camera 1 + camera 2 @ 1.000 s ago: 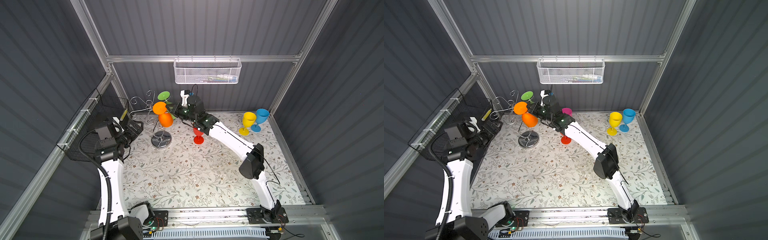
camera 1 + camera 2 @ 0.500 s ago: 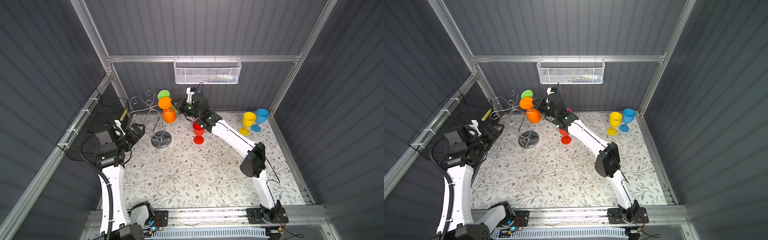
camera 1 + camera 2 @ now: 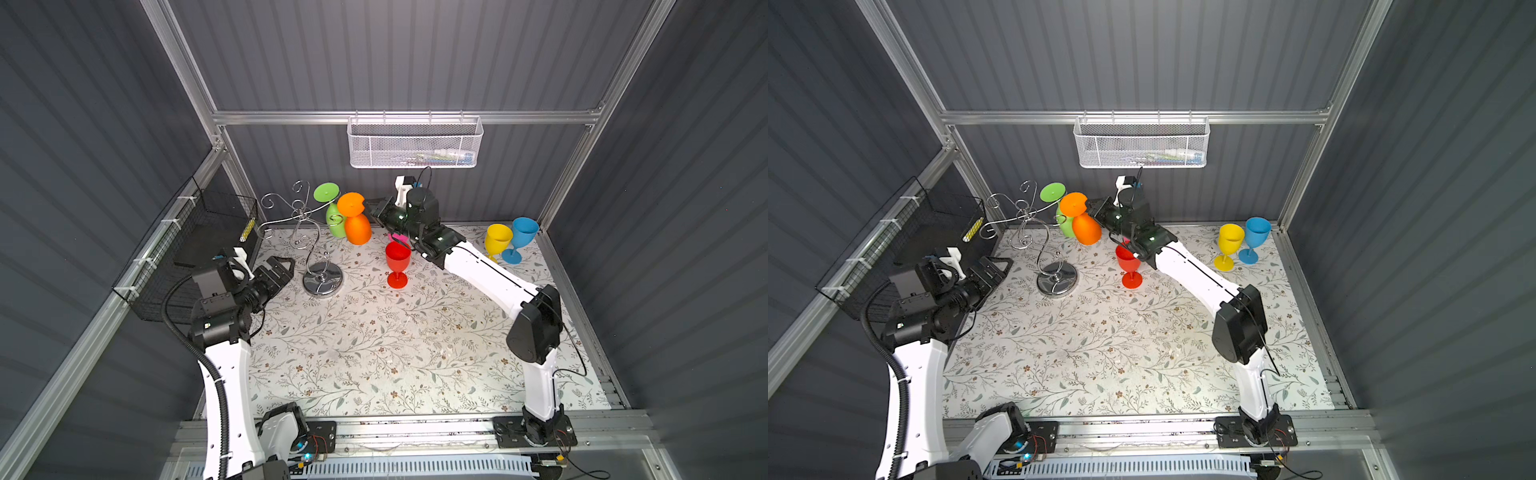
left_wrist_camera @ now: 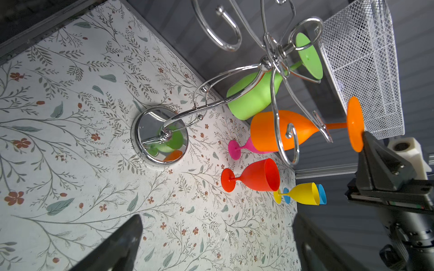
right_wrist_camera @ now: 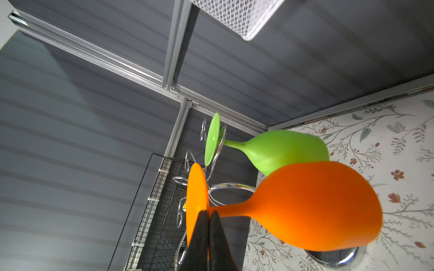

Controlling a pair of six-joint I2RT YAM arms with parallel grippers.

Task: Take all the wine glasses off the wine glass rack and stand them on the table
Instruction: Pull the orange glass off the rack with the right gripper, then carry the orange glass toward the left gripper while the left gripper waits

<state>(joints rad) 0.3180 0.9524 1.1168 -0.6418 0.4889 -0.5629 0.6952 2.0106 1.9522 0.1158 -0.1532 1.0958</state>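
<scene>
Both top views: bright, even light from above. The tabletop (image 3: 374, 365) is pale and clear, the walls dim grey. Shadows at the glass feet are faint and soft. Frame rails splay toward the picture edges.

Left wrist view: mid-scene sharp. The wine glass rack (image 4: 162, 133) base is mirror-bright. Left gripper (image 4: 218, 218) fingers (image 4: 122, 244) are blurred.

Right wrist view: orange wine glass (image 5: 317, 206) bowl slightly soft. Right gripper (image 5: 209, 217) is a dark, unfocused silhouette.

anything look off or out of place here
Nothing spilled or broken. The one oddity: the orange wine glass hangs upside down beside the wine glass rack, pinched only by the edge of its foot in the right gripper. I can't tell if its stem is clear of the rack's curled arm.
</scene>
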